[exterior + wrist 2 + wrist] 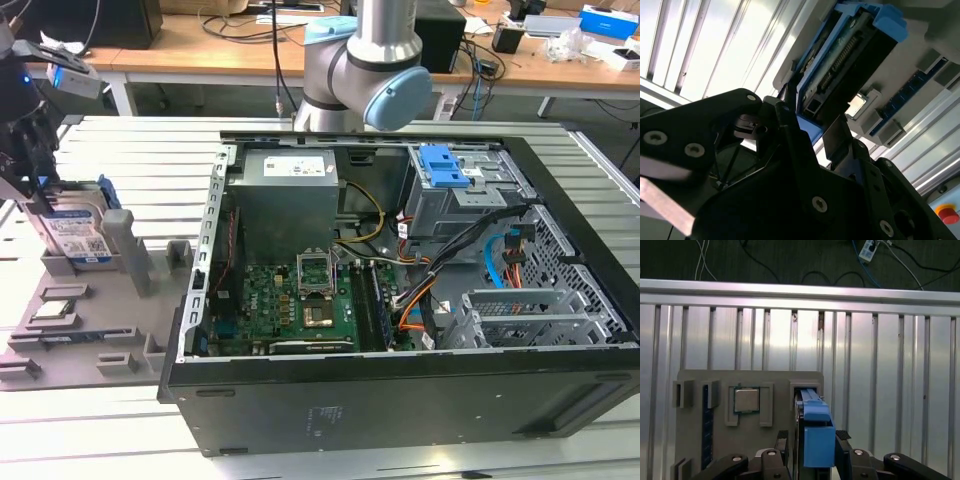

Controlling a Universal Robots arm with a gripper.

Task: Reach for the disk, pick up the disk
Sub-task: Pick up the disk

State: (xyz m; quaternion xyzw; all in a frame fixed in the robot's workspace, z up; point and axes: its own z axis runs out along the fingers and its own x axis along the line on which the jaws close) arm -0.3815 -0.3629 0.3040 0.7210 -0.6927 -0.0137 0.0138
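The disk (78, 236) stands on edge in a slot of the grey holder tray (95, 330), at the exterior view's left. It is silver-grey with a blue-and-white label and blue side rails. My gripper (38, 180) hangs right over its top edge. In the first wrist view the disk's blue rail (816, 432) sits between the two black fingers (782, 441), with a narrow gap on one side. The second wrist view shows the disk (847, 60) edge-on, running away from the open gripper (812, 125). The disk rests in its slot.
A processor chip (746, 400) lies in a tray pocket beside the disk. The open computer case (400, 290) stands at the exterior view's right, with a grey drive cage and blue latch (445, 165). The arm's base (365, 70) stands behind it. The ribbed table's far edge (800, 292) is near.
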